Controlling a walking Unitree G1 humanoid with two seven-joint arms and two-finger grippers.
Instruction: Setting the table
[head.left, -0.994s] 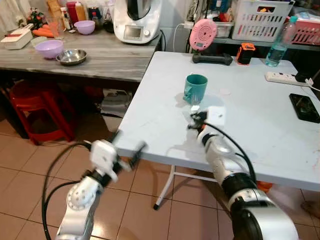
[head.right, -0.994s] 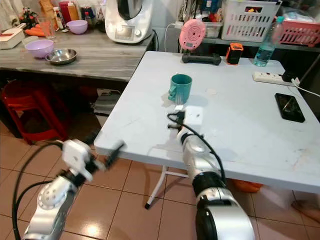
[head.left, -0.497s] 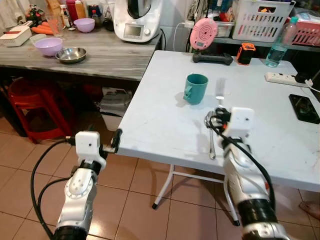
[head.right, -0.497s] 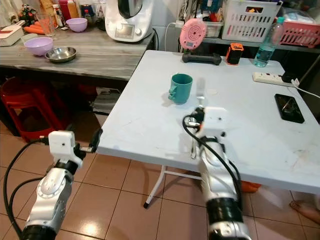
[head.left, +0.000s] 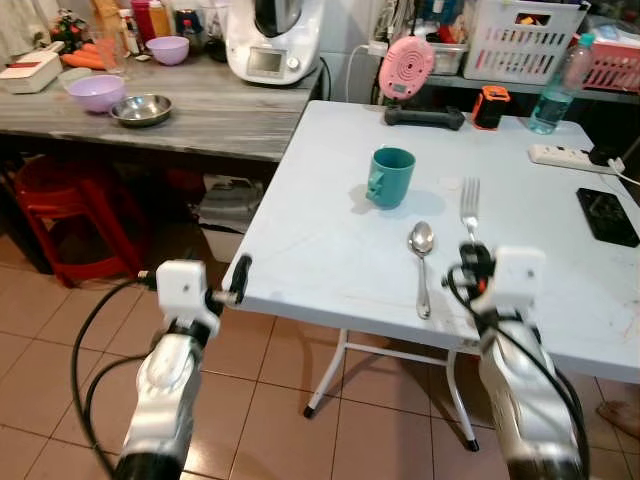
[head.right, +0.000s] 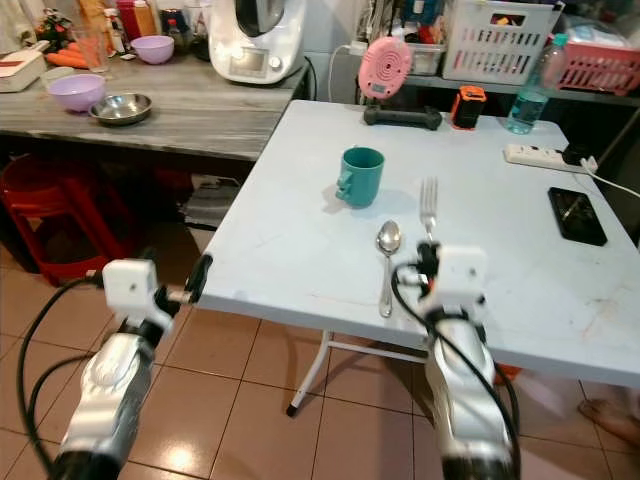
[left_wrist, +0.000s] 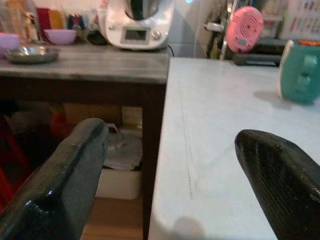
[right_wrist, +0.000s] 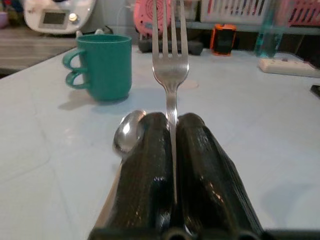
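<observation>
White and nearly bare, the table (head.left: 330, 250) stands against a grey wooden counter (head.left: 200, 110) in a cluttered kitchen, with a pink round gadget (head.left: 405, 68), a water bottle (head.left: 557, 85), a power strip (head.left: 565, 154) and a phone (head.left: 608, 214) kept along its far and right-hand sides. A place setting appears to be under way around the teal mug (head.left: 390, 177), which is taken here as the landmark.

Just to the right of the mug and nearer the robot, a spoon (head.left: 421, 262) lies flat on the table, bowl towards the mug and handle towards the near edge. A fork (head.left: 470, 205) is held further right of the mug, beside the spoon and roughly parallel to it, so a matching pair seems intended. It is gripped low on its handle by the right gripper (right_wrist: 172, 150), whose two black fingers are pressed together on the metal with no gap visible. The fork is pointed away from the robot, tines towards the far side; it is held clear of the table.

The fork is plain bright steel, slim-necked, with four straight tines.

The left gripper (left_wrist: 170, 170) is held well to the left of the mug, at the table's near-left corner, fingers spread wide and holding nothing, presumably kept out of the way.
</observation>
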